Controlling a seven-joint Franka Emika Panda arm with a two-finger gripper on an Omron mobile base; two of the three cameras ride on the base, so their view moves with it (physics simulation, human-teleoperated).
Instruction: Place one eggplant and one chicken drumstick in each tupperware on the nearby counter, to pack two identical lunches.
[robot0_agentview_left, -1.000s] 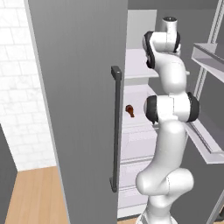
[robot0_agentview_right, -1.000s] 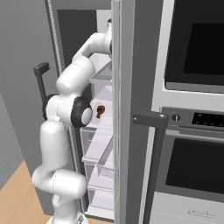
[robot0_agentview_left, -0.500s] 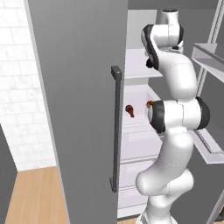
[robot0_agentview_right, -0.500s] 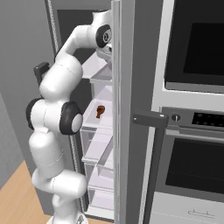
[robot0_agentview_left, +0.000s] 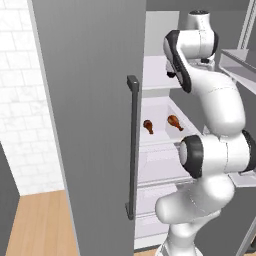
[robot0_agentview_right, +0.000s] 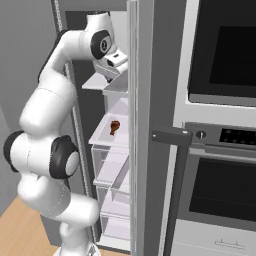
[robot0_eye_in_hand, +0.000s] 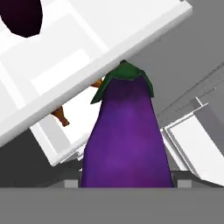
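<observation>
In the hand view one dark purple eggplant (robot0_eye_in_hand: 126, 135) with a green cap sits between my fingers, and my gripper (robot0_eye_in_hand: 127, 180) is shut on it. A second eggplant (robot0_eye_in_hand: 20, 15) lies on the white upper fridge shelf (robot0_eye_in_hand: 65, 65) at the top left of that view. Two reddish-brown chicken drumsticks (robot0_agentview_left: 148, 126) (robot0_agentview_left: 174, 121) rest on the fridge shelf below, and one drumstick (robot0_agentview_right: 114, 126) also shows from the right. My hand (robot0_agentview_right: 115, 61) is up at the upper shelf, inside the open fridge. The tupperwares and the counter are out of view.
The open grey fridge door (robot0_agentview_left: 90, 125) with its dark bar handle (robot0_agentview_left: 132, 145) stands left of the arm. Clear drawers (robot0_agentview_right: 112, 165) sit under the drumstick shelf. A built-in oven stack (robot0_agentview_right: 220, 125) with a bar handle (robot0_agentview_right: 172, 137) is on the right.
The arm has refolded: its elbow swung down and out from the fridge while the hand stayed high at the upper shelf. The second drumstick is now uncovered in the left base view.
</observation>
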